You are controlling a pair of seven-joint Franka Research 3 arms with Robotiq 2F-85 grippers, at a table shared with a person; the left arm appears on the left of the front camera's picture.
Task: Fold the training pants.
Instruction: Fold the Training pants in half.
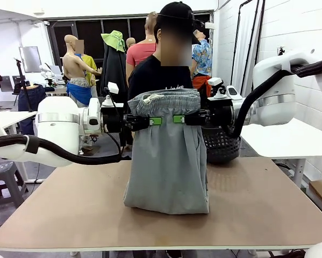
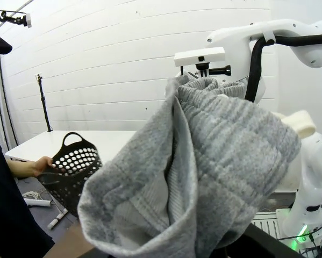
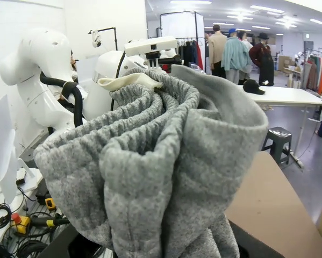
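The light grey training pants (image 1: 167,161) hang in the air over the middle of the table, held by the gathered waistband, with their lower end bunched on the brown tabletop (image 1: 257,209). My left gripper (image 1: 154,121) is shut on the waistband's left side and my right gripper (image 1: 179,119) is shut on its right side, the green pads close together. Bunched waistband cloth (image 2: 204,161) hides my left fingers in the left wrist view. In the right wrist view the ribbed waistband (image 3: 161,161) covers my right fingers the same way.
A person in a black shirt (image 1: 155,75) stands at the far side behind the pants, one hand (image 2: 34,166) on a black mesh basket (image 2: 72,169), which also shows at the table's far right (image 1: 221,144). A white side table (image 1: 290,137) stands to the right.
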